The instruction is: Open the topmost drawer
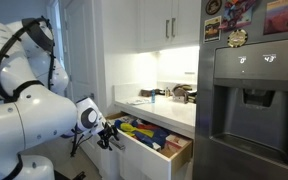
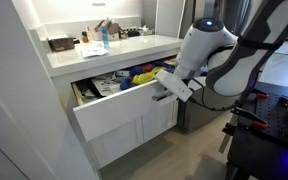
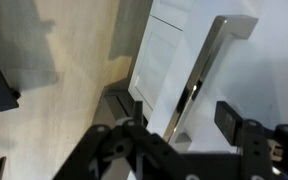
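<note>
The topmost drawer (image 1: 152, 162) is a wide white drawer under the counter. It stands pulled out in both exterior views, with colourful packets (image 2: 136, 76) showing inside and its flat front (image 2: 119, 112) well clear of the cabinet. My gripper (image 2: 170, 91) is at the drawer's front edge, by the handle; it also shows in an exterior view (image 1: 108, 135). In the wrist view the silver bar handle (image 3: 206, 62) runs between my two fingers. My gripper (image 3: 182, 112) is open, with its fingers apart on either side of the bar.
A white counter (image 2: 104, 52) above the drawer holds bottles and small items. White cabinet doors (image 2: 134, 138) sit below the drawer. A steel fridge (image 1: 249, 100) stands beside the counter. Dark equipment (image 2: 259, 125) stands on the floor behind my arm.
</note>
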`<state>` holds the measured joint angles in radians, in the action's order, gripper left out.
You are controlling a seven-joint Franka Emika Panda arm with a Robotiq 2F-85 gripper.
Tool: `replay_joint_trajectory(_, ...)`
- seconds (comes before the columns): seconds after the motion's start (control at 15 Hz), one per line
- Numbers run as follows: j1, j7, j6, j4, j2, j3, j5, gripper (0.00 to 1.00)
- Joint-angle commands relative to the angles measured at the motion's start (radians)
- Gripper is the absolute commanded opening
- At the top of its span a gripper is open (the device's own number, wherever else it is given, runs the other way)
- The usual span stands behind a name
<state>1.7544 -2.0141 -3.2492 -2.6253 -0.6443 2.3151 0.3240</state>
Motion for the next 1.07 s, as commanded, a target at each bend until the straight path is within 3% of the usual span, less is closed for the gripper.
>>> replay_joint_trajectory(0.0,-0.109,0.121,0.121,0.018,0.095,-0.172,-0.033,1.0)
replay_joint_trajectory(0.4,-0.322,0.296,0.295,0.04,0.219,-0.434,-0.021,1.0)
replay_joint_trajectory(1.0,-0.85,0.384,0.473,0.072,0.211,-1.019,-0.06,1.0)
